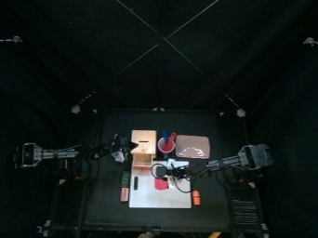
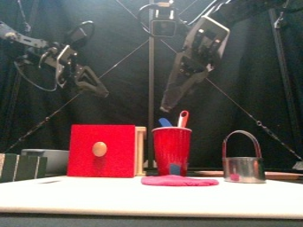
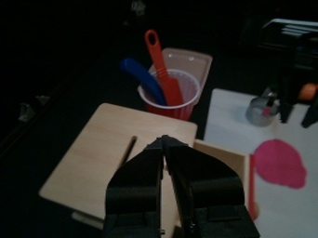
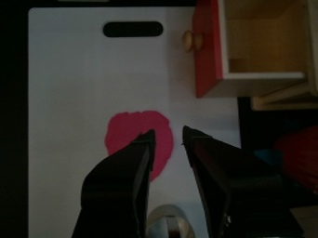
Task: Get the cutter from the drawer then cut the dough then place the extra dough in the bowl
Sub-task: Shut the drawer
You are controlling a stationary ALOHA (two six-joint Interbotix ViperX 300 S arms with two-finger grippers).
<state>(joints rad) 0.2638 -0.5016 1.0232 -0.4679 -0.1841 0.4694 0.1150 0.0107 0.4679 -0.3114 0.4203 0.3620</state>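
- Hovering my right gripper (image 4: pixel 168 136) above the white cutting board (image 4: pixel 62 102), jaws slightly apart, empty.
- Metal cutter (image 2: pixel 243 161) stands beneath its wrist, with the pink dough (image 4: pixel 125 132) under its tips.
- I'd back up, descend straight and pinch the wire handle (image 2: pixel 242 134).
- Left gripper (image 3: pixel 165 172), jaws together, hangs over the wooden box (image 3: pixel 99 153).

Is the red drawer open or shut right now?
Open: the right wrist view shows the red drawer front pulled out from the wooden box, its inside bare.

Near the front edge of the desk (image 1: pixel 106 214) the white board (image 1: pixel 162 200) lies bare; behind the dough (image 2: pixel 180 181), drawer (image 2: pixel 101 151), red cup (image 2: pixel 172 149) and cutter (image 2: pixel 243 160) stand close, gaps seemingly narrow.
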